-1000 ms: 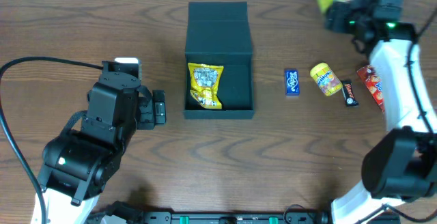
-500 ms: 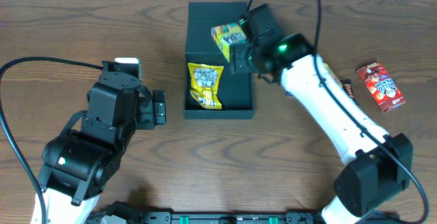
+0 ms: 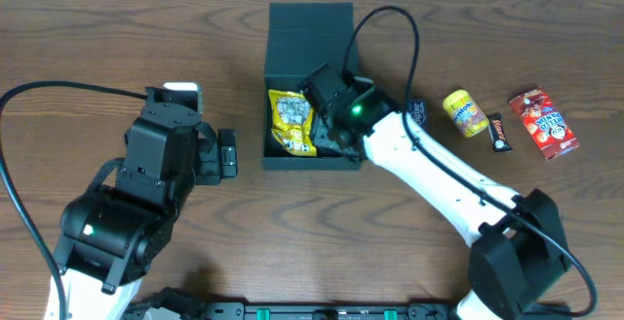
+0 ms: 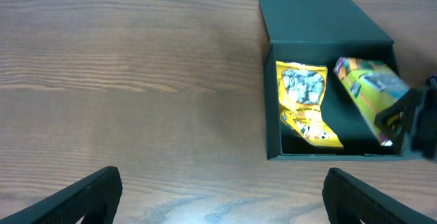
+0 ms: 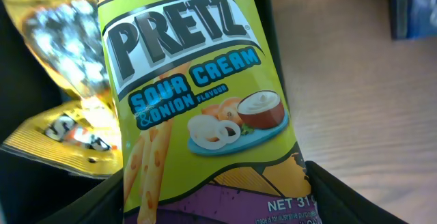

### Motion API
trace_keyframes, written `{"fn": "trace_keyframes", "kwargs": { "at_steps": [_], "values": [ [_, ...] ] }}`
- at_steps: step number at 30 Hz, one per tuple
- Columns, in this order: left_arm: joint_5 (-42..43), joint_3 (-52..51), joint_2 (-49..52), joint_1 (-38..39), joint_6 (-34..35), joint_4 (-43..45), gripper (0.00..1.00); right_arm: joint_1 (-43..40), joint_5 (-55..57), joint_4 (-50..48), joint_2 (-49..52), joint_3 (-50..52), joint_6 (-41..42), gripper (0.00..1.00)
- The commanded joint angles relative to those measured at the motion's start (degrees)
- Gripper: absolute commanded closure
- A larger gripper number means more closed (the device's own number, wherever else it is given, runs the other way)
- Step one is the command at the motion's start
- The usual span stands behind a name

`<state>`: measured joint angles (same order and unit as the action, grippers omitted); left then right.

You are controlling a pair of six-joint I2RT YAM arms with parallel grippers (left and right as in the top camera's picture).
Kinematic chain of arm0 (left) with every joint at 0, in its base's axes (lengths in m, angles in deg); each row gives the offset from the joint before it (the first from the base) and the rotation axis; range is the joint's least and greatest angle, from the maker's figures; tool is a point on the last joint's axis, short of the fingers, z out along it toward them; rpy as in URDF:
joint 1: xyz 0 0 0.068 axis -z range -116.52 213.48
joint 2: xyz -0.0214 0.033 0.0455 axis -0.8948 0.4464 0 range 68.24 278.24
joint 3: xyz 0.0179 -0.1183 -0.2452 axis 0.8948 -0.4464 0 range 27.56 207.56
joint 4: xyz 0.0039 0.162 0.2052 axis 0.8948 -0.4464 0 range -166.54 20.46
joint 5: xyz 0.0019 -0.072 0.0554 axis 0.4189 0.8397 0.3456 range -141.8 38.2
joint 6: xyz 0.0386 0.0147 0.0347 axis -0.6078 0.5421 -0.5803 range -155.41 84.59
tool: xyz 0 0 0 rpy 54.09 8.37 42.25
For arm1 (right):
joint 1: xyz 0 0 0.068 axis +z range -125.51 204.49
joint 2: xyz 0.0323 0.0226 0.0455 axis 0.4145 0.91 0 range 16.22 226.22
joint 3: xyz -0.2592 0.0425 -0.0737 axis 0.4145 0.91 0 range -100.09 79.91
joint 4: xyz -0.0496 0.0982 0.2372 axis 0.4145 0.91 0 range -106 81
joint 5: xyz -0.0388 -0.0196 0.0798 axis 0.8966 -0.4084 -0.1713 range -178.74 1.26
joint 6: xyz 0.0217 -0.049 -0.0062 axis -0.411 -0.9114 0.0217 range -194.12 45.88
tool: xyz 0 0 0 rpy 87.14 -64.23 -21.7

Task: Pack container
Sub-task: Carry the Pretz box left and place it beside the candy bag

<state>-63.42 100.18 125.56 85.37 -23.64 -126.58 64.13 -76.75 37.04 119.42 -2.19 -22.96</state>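
Down from over the lid, right gripper (image 3: 324, 96) is clamping the Pretz pack (image 5: 198, 94) inside the container (image 3: 312, 163). Tilted, it may be snagging the yellow bag (image 3: 292, 120). Left gripper (image 4: 222, 183) is idling wide.

Finish check: wood, card, foil, print, plastic.
Your table (image 3: 97, 37) shows brown wood with plain grain and a low, even sheen. The container (image 3: 310, 29) reads as matt dark green card, with no glare on its walls or flap. The yellow bag (image 4: 304, 104) is crinkled glossy foil, catching bright highlights. The Pretz pack (image 5: 198, 101) is smooth and printed, lightly shiny; you cannot tell film from coated card. The right arm (image 3: 448, 188) wears glossy white plastic shells; the left arm (image 3: 146, 179) is matt black plastic.
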Motion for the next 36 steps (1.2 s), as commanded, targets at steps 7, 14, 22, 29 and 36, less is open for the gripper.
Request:
{"fn": "trace_keyframes", "kwargs": {
  "at_steps": [7,14,22,29,36],
  "values": [
    [-0.81,1.14,0.00,-0.13,-0.63,-0.17,0.05,1.27,6.40,-1.51,-1.16,2.01,3.43,0.29],
    [-0.81,1.14,0.00,-0.13,-0.63,-0.17,0.05,1.27,6.49,-3.48,-1.22,1.90,2.97,0.01],
    [-0.83,1.14,0.00,-0.13,-0.63,-0.17,0.05,1.03,6.75,-4.17,-1.53,-0.55,-1.46,0.03],
    [-0.83,1.14,0.00,-0.13,-0.63,-0.17,0.05,-2.29,8.15,-5.27,-1.57,-5.27,-12.70,0.01],
    [-0.81,1.14,0.00,-0.13,-0.63,-0.17,0.05,-10.88,4.96,-7.39,-1.57,-6.05,-24.02,0.01]
  ]
}}
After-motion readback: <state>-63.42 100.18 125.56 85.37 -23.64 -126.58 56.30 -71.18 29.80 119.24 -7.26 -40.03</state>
